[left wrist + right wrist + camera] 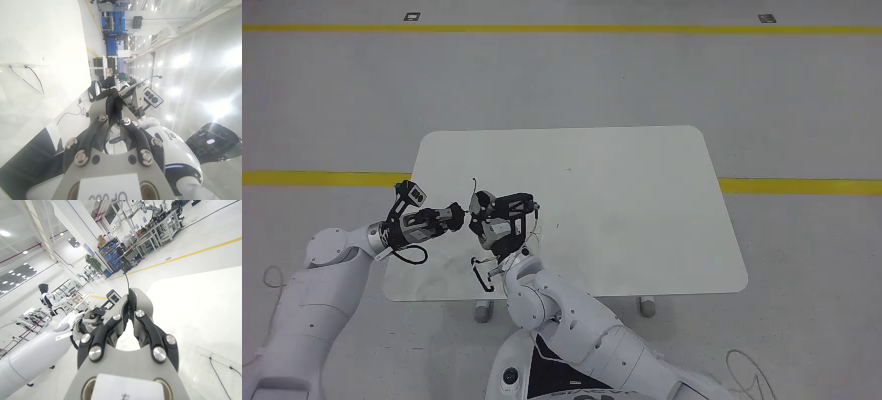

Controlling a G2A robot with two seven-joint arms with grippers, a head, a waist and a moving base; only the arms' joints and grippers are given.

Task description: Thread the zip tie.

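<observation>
The two arms meet above the front left part of the one white worktop [642,200], their tips close together.

The right gripper [129,296] has its jaws pressed shut on a single black zip tie [127,281]. The strip runs between the two pads and sticks out past the fingertips into the air, curving a little and ending in its small square head. From above, that gripper [480,212] is held off the worktop and the free end of the tie [474,186] points away from the robot.

The left gripper [113,94] sits just beside it, tip toward tip [456,214]. Its jaws are closed too, the two black pads touching. Whether a part of the tie lies between them cannot be told.

Two spare zip ties [22,79] lie side by side on one clear plate [11,85] on the worktop, well apart from both grippers. They are thin and black, heads level with each other at one edge of the plate and tails running together toward the opposite side. In the right wrist view the same plate [204,351] lies flat on the white surface.
</observation>
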